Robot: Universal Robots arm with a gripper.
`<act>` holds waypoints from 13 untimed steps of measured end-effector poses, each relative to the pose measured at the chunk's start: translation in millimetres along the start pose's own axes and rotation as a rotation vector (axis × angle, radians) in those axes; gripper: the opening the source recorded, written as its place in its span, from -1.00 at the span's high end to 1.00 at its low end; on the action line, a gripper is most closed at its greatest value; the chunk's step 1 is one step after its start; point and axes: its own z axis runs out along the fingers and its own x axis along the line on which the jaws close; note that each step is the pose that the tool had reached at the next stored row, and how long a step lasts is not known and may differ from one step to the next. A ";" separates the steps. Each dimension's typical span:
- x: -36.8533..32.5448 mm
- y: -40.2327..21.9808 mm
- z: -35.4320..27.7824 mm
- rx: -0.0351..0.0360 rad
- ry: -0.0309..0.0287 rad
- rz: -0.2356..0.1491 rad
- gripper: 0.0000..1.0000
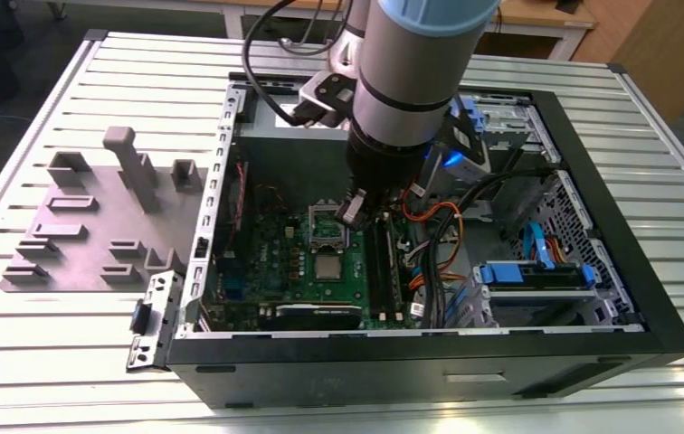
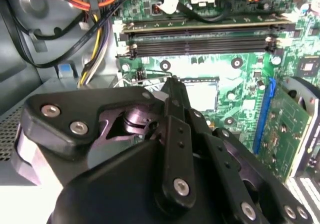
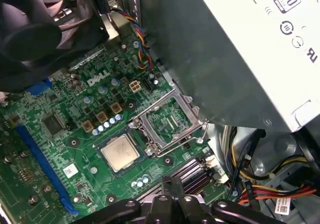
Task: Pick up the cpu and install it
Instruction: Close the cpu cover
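Gripper (image 1: pixel 355 213) tip is half hidden under the arm's own bulk in the exterior view. In the second wrist view its black housing (image 2: pixel 150 174) covers the near part of the green motherboard (image 2: pixel 250 101). The gripper is closed. It hangs over one edge of the socket (image 3: pixel 167 120); how high above it is hard to make out.

The cpu (image 3: pixel 120 152) is not in its hold. It lies flat in the socket just beside the open metal frame, on the side away from the power supply box (image 3: pixel 240 49). It is a small, thin square with a pale silver-grey top. In the exterior view it is a tiny pale patch (image 1: pixel 327 265).

The socket is open, with its metal bracket frame flipped to one side. The box wall rises close beside the socket. The memory slots (image 2: pixel 200 39) run near another side, with cables (image 3: pixel 260 184) past them. A blue slot (image 3: pixel 40 159) lies beyond the cpu from the frame. A black fan (image 3: pixel 35 29) is cut off at the picture edge.
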 end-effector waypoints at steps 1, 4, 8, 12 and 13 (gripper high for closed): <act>-0.3 0.1 0.4 -0.0002 0.0000 -0.002 0.79; -0.3 0.2 0.6 -0.0002 0.0003 -0.003 0.79; -0.4 0.2 0.6 -0.0002 0.0002 -0.003 0.79; -0.3 0.2 0.7 -0.0003 0.0001 -0.003 0.79; -0.3 0.2 0.7 -0.0005 0.0005 -0.007 0.79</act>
